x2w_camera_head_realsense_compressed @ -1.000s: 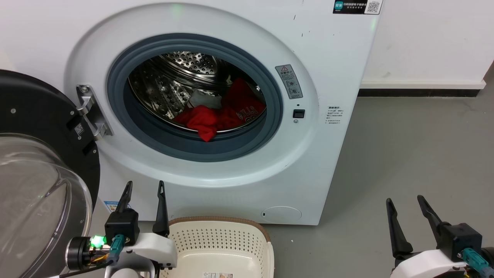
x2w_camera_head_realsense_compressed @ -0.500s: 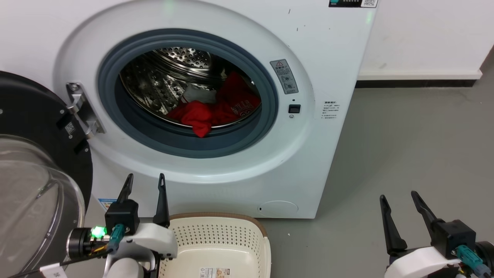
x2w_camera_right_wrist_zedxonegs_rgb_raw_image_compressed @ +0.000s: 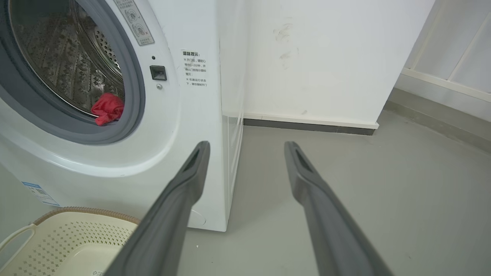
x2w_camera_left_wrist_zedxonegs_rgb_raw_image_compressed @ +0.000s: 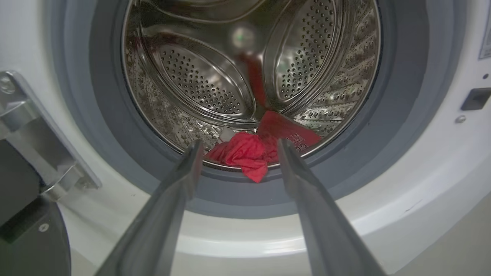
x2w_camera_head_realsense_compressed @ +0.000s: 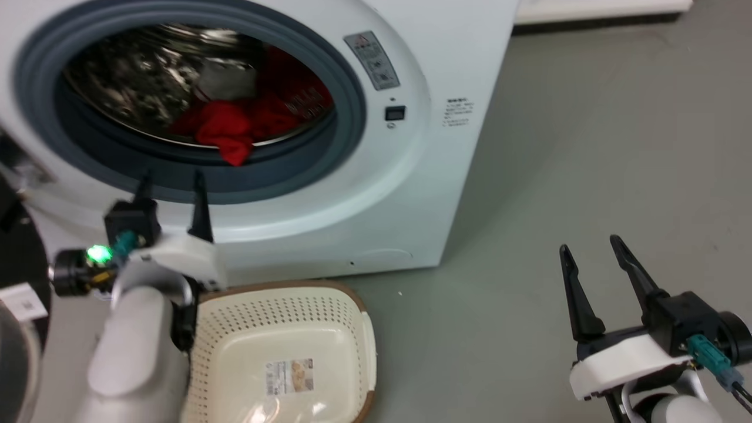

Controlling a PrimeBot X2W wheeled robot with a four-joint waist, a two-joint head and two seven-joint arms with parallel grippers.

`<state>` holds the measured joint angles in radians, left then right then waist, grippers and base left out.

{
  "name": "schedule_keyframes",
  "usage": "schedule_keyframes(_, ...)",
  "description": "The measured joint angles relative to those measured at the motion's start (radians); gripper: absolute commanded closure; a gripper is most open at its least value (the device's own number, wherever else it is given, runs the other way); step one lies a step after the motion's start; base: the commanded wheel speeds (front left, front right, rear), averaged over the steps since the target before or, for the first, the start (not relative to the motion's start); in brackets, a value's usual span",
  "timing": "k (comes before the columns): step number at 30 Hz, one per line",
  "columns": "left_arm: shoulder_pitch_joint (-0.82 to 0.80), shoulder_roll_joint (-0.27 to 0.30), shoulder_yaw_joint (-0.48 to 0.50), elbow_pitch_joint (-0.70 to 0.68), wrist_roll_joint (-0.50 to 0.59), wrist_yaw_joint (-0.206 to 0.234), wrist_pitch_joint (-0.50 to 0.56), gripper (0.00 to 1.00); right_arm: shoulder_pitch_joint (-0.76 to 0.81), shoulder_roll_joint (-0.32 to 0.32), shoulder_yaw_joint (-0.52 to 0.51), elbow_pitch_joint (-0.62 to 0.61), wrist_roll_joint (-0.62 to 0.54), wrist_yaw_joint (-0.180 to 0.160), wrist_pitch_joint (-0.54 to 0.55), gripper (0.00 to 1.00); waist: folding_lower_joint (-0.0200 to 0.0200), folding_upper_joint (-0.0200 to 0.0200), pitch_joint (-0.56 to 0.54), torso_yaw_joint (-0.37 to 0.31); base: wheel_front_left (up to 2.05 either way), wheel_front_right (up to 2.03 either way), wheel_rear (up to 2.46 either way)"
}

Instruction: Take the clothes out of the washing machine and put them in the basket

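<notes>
The white washing machine (x2w_camera_head_realsense_compressed: pixel 411 176) stands with its round opening exposed, grey ring around a steel drum. Red clothes (x2w_camera_head_realsense_compressed: pixel 235 126) lie heaped at the drum's front lip, one corner drooping over the ring; they sit between my left fingers' line of sight as clothes (x2w_camera_left_wrist_zedxonegs_rgb_raw_image_compressed: pixel 249 153) and show as a red bunch (x2w_camera_right_wrist_zedxonegs_rgb_raw_image_compressed: pixel 108 109) in the right wrist view. My left gripper (x2w_camera_head_realsense_compressed: pixel 170 179) is open, held in front of the ring's lower edge, short of the clothes. The cream basket (x2w_camera_head_realsense_compressed: pixel 352 305) sits on the floor below the opening, nothing in it but a label. My right gripper (x2w_camera_head_realsense_compressed: pixel 590 247) is open over bare floor.
The black-rimmed door (x2w_camera_head_realsense_compressed: pixel 14 247) hangs open at the far left, its hinge bracket (x2w_camera_left_wrist_zedxonegs_rgb_raw_image_compressed: pixel 34 126) beside the opening. Grey floor (x2w_camera_head_realsense_compressed: pixel 587 147) stretches right of the washer to a white wall with a dark skirting (x2w_camera_right_wrist_zedxonegs_rgb_raw_image_compressed: pixel 307 126).
The head camera has tilted down and swung right, so the whole scene shifted up and left. The left gripper has moved toward the drum opening. The right gripper keeps its pose.
</notes>
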<state>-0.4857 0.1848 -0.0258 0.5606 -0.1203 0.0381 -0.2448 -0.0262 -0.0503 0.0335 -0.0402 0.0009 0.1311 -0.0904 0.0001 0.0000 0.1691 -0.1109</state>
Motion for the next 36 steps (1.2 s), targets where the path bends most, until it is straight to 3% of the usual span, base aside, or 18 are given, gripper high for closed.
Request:
schedule_keyframes(11,-0.288,0.132,0.016,0.186,0.004,-0.02,0.053,0.0,-0.094,-0.001,0.037,0.028,0.042,0.0,-0.056,0.0,0.0001,0.0,0.183,-0.129,0.0,0.0,0.0)
schedule_keyframes(17,-0.417,0.239,0.01,0.266,0.027,-0.039,0.117,0.0,-0.134,-0.001,0.052,0.063,0.07,0.0,-0.096,0.0,0.0002,0.0,0.264,-0.198,0.0,0.0,0.0)
schedule_keyframes(26,-0.625,0.383,-0.033,0.35,0.072,-0.099,0.303,0.0,-0.181,-0.001,0.077,0.113,0.104,0.0,-0.135,0.0,0.0002,0.0,0.373,-0.275,0.0,0.0,0.0)
schedule_keyframes(36,-0.744,0.448,-0.09,0.407,0.099,-0.135,0.527,0.0,-0.214,0.0,0.103,0.148,0.132,0.0,-0.157,0.0,0.0001,0.0,0.46,-0.319,0.0,0.0,0.0)
